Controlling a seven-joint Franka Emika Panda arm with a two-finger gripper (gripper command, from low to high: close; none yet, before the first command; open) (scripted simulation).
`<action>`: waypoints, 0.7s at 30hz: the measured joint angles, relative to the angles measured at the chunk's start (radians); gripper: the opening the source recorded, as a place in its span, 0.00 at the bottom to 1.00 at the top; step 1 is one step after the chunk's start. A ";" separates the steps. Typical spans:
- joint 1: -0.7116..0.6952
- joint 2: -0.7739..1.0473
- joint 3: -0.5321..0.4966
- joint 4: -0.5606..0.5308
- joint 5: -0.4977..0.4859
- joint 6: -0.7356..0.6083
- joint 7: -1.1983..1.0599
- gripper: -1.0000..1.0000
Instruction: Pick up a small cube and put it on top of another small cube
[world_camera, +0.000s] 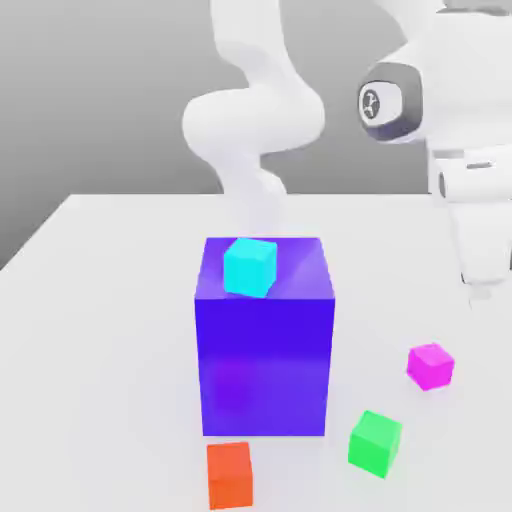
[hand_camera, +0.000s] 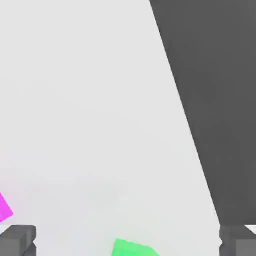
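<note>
Inspection finds your fingers (hand_camera: 128, 240) spread wide and empty above the bench (world_camera: 110, 300), while the small cube (world_camera: 430, 365), magenta, lies near the green cube (world_camera: 375, 443); judged light, rigid and smooth, so grip two opposite flat sides squarely.

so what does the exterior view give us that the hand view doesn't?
Exterior alone: the blue block with the cyan cube on top, the orange cube in front of it, and the arm. Hand alone: the end effector open, with a fingertip at each side of the picture. Both: the pink cube, the green cube and the table.
</note>
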 joint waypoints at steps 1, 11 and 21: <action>0.021 0.033 0.014 -0.020 -0.004 0.022 -0.041 0.50; 0.163 0.385 -0.045 -0.053 -0.152 0.284 -0.102 0.50; 0.154 0.356 -0.033 -0.059 -0.142 0.258 -0.110 0.00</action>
